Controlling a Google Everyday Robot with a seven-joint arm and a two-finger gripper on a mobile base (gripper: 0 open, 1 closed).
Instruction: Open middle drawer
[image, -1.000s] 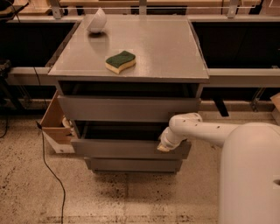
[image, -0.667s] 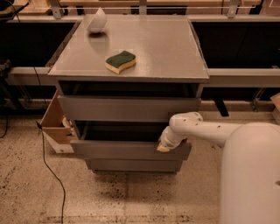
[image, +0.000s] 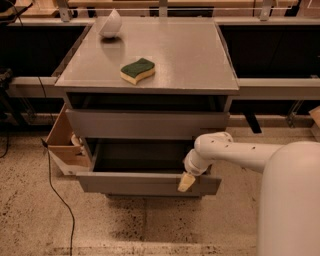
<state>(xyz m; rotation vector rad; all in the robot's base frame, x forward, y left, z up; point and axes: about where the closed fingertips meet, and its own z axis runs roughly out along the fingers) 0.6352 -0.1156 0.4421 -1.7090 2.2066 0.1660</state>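
The grey cabinet (image: 150, 50) stands in the middle of the camera view. Its middle drawer (image: 135, 183) is pulled well out toward me, and its grey inside (image: 140, 156) shows with nothing seen in it. My gripper (image: 185, 182) is at the top edge of that drawer's front, near its right end, at the tip of my white arm (image: 235, 152). The taller top drawer front (image: 147, 125) above it sticks out slightly. The lowest drawer is hidden under the open middle one.
A green and yellow sponge (image: 137, 70) and an overturned white bowl (image: 110, 23) lie on the cabinet top. A cardboard box (image: 62, 145) sits on the floor at the cabinet's left. A black cable (image: 55, 190) runs across the speckled floor. My white body (image: 290, 200) fills the lower right.
The middle drawer has slid further out toward me, and my gripper has moved with its front edge. The sponge and bowl have not moved.
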